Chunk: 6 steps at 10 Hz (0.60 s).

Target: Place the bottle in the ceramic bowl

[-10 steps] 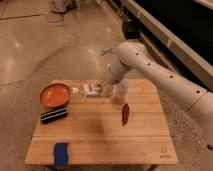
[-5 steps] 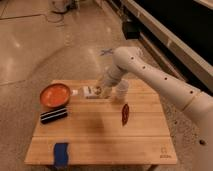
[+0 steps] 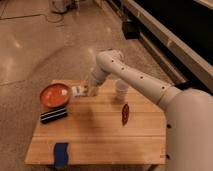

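The gripper sits at the upper middle of the wooden table, at the end of the white arm that reaches in from the right of the frame, and it appears to be closed on the bottle, whose pale body sticks out to the left of it, lying roughly level well above the tabletop. The bowl is immediately left of the bottle, orange-red inside with a darker rim, and the bottle's free end is close to that rim, though whether it already overhangs it is hard to tell. The step in hand looks like the carry across to the bowl: doing it well probably means keeping the bottle high enough to clear the rim, bringing it over the middle of the bowl rather than the near edge, and lowering it before letting go so that it does not bounce or roll out of the shallow dish. A bottle held sideways would likely settle flat inside if released low. Just below the bowl lies a dark flat striped object, close enough that a low sweep could nudge it, so the path should stay above the bowl. To the right of the gripper a translucent white cup stands beside the arm's forearm, and a swing of the arm might brush it. A dark red flat thing lies lower right, and a blue item rests at the lower left edge, both well apart from the work.
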Each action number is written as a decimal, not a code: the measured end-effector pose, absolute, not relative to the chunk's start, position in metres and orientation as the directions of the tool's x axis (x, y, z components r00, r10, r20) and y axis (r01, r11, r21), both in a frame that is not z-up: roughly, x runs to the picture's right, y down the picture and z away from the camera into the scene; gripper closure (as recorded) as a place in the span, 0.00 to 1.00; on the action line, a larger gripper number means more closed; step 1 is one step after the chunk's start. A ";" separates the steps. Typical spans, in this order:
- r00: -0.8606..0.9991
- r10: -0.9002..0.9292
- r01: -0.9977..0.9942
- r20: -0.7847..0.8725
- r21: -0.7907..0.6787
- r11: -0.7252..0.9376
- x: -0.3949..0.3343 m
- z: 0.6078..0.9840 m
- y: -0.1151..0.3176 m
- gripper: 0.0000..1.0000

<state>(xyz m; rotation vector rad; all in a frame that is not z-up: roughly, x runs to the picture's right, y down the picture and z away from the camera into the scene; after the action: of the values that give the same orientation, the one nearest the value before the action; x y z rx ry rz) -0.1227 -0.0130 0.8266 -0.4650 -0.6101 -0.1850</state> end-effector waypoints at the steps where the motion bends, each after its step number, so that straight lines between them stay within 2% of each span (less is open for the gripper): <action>1: 0.795 -0.031 0.306 0.606 -0.356 0.883 -0.140 0.835 -0.017 1.00; 6: 0.724 -0.057 0.355 0.687 -0.300 0.886 -0.215 0.865 -0.028 1.00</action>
<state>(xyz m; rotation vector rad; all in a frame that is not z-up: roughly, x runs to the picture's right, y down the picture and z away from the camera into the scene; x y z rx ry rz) -0.2154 -0.0276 0.8650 -0.4347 -0.7305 -0.2352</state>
